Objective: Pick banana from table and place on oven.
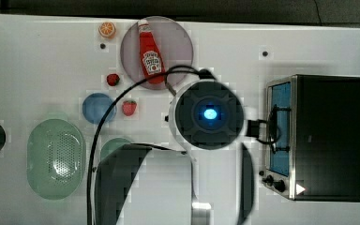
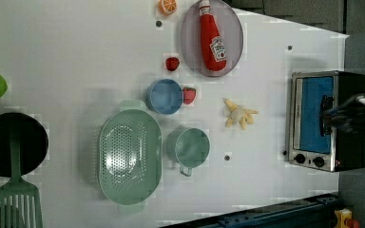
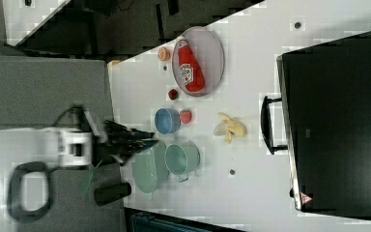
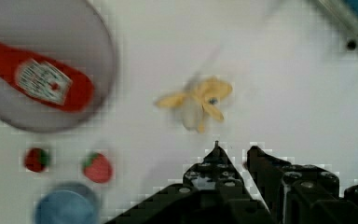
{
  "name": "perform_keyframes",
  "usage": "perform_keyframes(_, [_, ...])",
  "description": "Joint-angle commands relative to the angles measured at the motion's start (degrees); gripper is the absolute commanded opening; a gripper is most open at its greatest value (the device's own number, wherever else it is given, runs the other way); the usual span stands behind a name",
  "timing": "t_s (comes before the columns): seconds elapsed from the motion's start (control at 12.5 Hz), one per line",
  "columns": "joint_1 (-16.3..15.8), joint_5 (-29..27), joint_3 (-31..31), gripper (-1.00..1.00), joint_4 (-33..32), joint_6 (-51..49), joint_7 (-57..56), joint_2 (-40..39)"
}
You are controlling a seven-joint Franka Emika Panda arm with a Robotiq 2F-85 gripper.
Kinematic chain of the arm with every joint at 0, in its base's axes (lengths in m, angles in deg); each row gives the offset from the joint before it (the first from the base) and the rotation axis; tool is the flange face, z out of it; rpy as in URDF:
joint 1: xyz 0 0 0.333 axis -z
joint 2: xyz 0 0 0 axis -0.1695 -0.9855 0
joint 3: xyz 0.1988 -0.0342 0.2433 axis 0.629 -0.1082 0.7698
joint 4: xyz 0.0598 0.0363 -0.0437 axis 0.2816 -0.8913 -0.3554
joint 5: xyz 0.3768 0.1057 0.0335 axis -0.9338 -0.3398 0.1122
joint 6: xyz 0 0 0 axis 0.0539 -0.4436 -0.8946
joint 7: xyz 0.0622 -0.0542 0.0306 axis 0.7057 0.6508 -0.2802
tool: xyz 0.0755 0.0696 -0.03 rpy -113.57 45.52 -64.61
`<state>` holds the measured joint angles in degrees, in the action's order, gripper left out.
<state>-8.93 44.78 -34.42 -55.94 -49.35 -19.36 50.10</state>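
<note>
White counter (image 2: 76,42) fills the scene, its far edge meeting dark floor beyond the oven (image 2: 323,121), which sits at the left view's right with its blue glass door facing the open surface. The banana (image 2: 238,114) lies flat on the counter with peel strips splayed, in a bare patch between the oven and the clustered dishes; nothing touches it. In the left view, open white surface surrounds it on every side, with a small dark hole (image 2: 227,157) nearby toward the left view's bottom.

Around that patch sit a grey plate (image 2: 233,52) carrying a ketchup bottle (image 2: 212,38), two strawberries (image 2: 188,95), a blue bowl (image 2: 165,96), a green cup (image 2: 190,147) and a green colander (image 2: 129,156), all well apart from the banana. An orange slice (image 2: 168,6) sits at the counter's edge by the plate.

In the wrist view, the end effector (image 4: 233,156) hangs above the counter just short of the banana (image 4: 196,102), its two black fingers (image 4: 214,163) close together with a narrow gap, holding nothing. The oven's black top (image 3: 338,121) is bare in the right view.
</note>
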Motion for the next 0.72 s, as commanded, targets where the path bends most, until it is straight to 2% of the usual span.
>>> perform_keyframes(0.08, [0.64, -1.03, -3.94, -0.59, 7.10, -7.50, 1.16, -1.31])
perform_keyframes(0.24, [1.14, -0.52, -8.46, -0.59, 9.94, -8.33, -3.45, -2.92])
perform_keyframes(0.48, [1.81, 1.37, -16.88, -0.59, 12.11, -7.16, -17.56, -7.31])
perform_keyframes(0.72, [2.14, 1.73, -25.49, -0.59, 12.47, -0.11, -32.29, -12.52])
